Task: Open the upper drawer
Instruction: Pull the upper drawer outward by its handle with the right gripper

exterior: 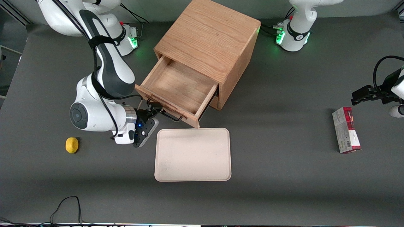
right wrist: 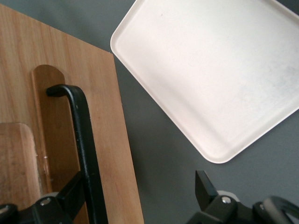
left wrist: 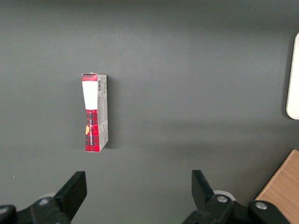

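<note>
Front view, entry one: the upper drawer (exterior: 176,91) of the oak cabinet (exterior: 210,41), which you see drawn well out of the cabinet toward the camera, its bare wooden floor showing and nothing in it. Its thin black bar handle (exterior: 169,116) runs along the drawer's front face.

Entry two: the gripper (exterior: 153,110), at the drawer's front, level with the handle's end toward the working arm. In the right wrist view you find its fingers (right wrist: 70,193) spread apart, one touching the handle (right wrist: 84,140) and the other out over the table, so the gripper (right wrist: 140,186) stands open and clamps nothing.

Entry three: a cream tray (exterior: 193,154), flat on the grey table (exterior: 284,176), just in front of the drawer and nearer the camera; it is bare.

Entry four: a yellow lemon (exterior: 72,145), well off from the drawer toward the working arm's end.

Entry five: a red-and-white carton (exterior: 346,130), lying flat, well off from the drawer toward the parked arm's end.
</note>
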